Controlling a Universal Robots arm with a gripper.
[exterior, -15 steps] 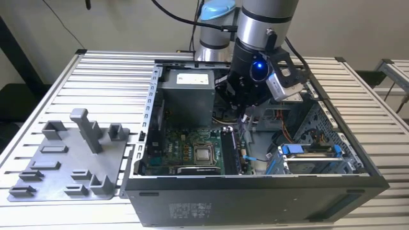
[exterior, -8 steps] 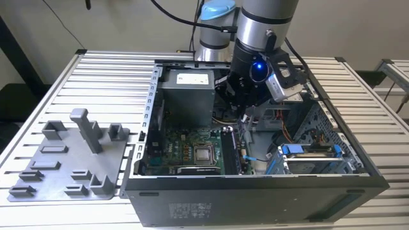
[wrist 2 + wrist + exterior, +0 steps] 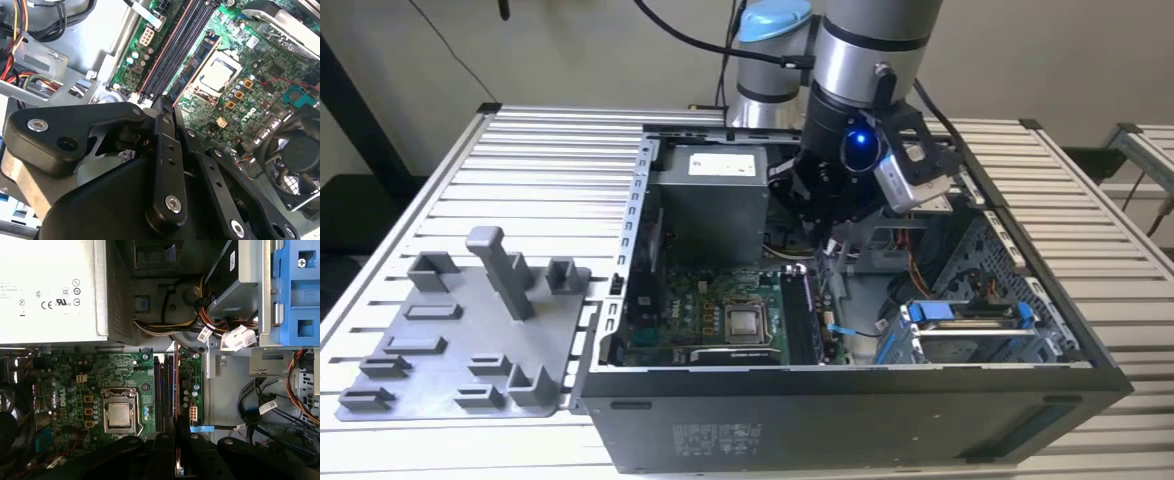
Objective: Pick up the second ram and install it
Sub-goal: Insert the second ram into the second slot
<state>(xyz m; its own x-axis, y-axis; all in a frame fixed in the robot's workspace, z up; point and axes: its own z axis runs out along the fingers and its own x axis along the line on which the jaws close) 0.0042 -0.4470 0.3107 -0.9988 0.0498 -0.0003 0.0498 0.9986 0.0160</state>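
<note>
Gripper over the open computer case

The computer case (image 3: 854, 400) lies open on the counter (image 3: 520, 180); inside it, the gripper (image 3: 165, 107) is clamped narrow on the second ram (image 3: 177, 390), standing edge-on over the motherboard's (image 3: 75, 385) memory slots (image 3: 162, 390).

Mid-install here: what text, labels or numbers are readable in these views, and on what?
No wording can be quoted reliably; print sits here:
Power supply label: marking symbols and fine lines, too small to read.
Case front sticker: blurred.
Cable tags: too small to read.
Drive bay sticker: too small to read.
</note>
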